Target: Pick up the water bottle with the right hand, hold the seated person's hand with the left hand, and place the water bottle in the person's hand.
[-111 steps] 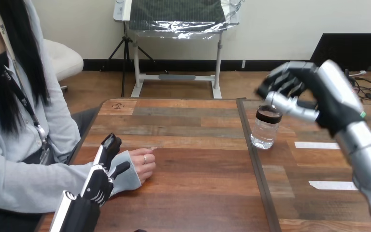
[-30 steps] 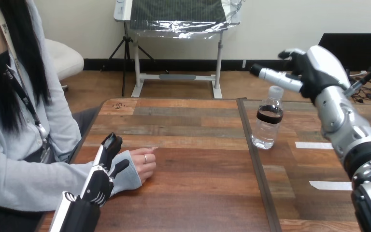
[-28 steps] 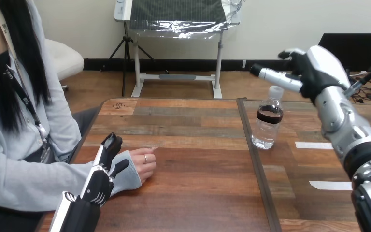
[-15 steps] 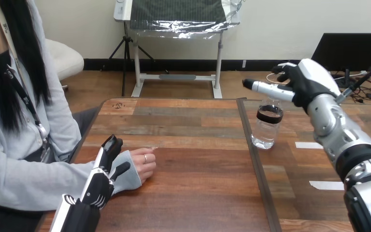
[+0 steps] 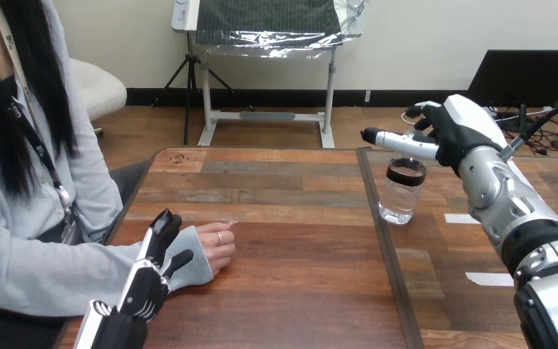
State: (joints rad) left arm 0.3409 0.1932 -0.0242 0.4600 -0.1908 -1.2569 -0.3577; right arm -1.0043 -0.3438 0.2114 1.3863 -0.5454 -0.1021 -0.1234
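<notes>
Clear plastic water bottle (image 5: pixel 401 190) on the wooden table (image 5: pixel 298 240), centre right, beneath the right hand (image 5: pixel 450 127); lower left, left hand (image 5: pixel 149 273) beside person's hand (image 5: pixel 216 247).

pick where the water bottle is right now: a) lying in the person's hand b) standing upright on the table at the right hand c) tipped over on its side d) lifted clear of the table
B: the water bottle stands upright on the table, with the right hand at its top, well apart from the person's hand.
</notes>
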